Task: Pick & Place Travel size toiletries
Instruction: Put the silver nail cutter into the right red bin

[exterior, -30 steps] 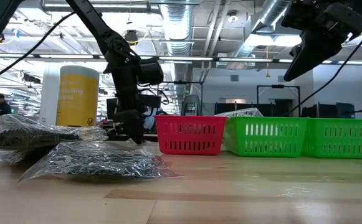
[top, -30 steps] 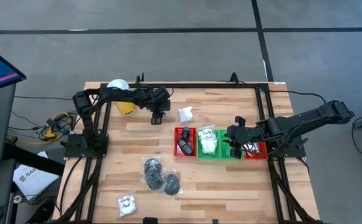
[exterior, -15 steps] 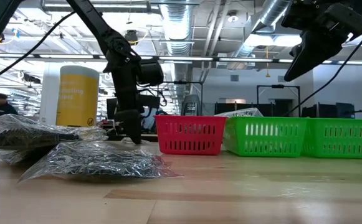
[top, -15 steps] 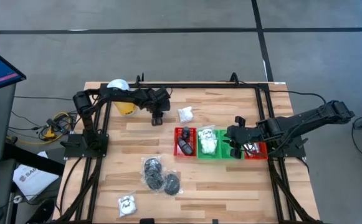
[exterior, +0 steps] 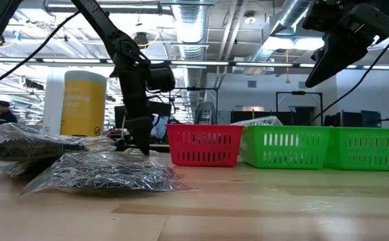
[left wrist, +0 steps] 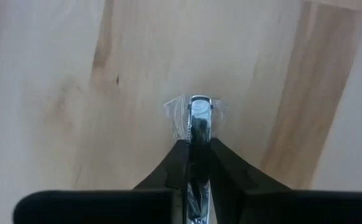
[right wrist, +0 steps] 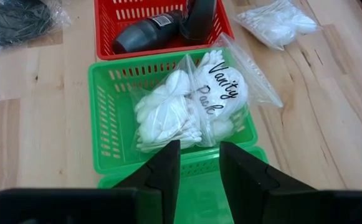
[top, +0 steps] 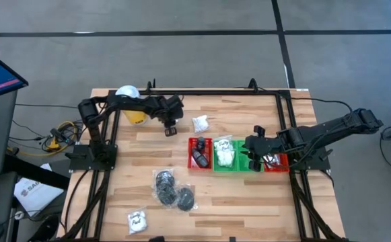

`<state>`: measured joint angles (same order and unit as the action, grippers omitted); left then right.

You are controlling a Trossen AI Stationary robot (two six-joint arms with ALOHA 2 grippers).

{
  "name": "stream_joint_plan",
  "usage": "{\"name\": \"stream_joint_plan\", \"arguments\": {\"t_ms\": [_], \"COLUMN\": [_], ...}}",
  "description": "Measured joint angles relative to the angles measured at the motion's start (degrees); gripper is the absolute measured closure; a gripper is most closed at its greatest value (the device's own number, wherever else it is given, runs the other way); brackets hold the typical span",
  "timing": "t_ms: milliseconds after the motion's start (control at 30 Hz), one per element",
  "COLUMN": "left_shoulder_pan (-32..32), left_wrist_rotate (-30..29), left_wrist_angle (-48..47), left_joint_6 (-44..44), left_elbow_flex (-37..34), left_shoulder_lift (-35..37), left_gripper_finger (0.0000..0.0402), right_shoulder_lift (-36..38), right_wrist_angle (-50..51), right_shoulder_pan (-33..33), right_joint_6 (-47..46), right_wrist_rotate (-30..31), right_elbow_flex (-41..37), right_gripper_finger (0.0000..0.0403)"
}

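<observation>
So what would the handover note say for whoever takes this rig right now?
Left gripper: down at the table's far left part, shut on a small silver nail clipper in clear wrap.
Right gripper: open, empty, hovering over the green trays.
Done: Vanity Pack bag in a green tray; dark items in the red tray.
Left: the nail clipper, a white sachet, black-piece bags, another white pack.

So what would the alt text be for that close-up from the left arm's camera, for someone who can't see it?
The left gripper is closed on a small shiny silver item in a clear wrapper, seen from just behind its two dark fingers. Beneath it is a bare, light wooden table with plank seams, and nothing else is in view.
</observation>
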<state>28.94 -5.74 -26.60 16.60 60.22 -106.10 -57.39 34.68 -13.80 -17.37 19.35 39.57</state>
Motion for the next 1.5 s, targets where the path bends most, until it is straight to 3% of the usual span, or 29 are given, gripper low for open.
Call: {"name": "stream_joint_plan", "arguments": {"t_ms": [467, 833, 1267, 1500], "left_shoulder_pan": [-2.32, -9.55, -23.01, -29.93], "left_wrist_rotate": [4.59, 4.58, 4.52, 1.63], "left_wrist_angle": [0.04, 5.70, 18.61, 28.34], "left_joint_6": [-11.98, -18.85, -23.54, -23.41], "left_elbow_flex": [-0.21, -0.08, -0.03, -0.03], "left_shoulder_lift": [12.89, 23.11, 24.74, 24.74], "left_gripper_finger": [0.0375, 0.0375, 0.0373, 0.0373], "right_shoulder_lift": [0.00, 0.00, 0.02, 0.01], "right_wrist_angle": [-0.46, -3.40, -11.76, -17.98], "right_shoulder_pan": [0.02, 0.07, 0.02, 0.01], "right_joint_6": [0.07, 2.62, 4.03, 4.06], "right_wrist_rotate": [0.00, 0.10, 0.13, 0.11], "right_elbow_flex": [0.00, 0.00, -0.02, -0.02], "right_gripper_finger": [0.0301, 0.0301, 0.0301, 0.0301]}}
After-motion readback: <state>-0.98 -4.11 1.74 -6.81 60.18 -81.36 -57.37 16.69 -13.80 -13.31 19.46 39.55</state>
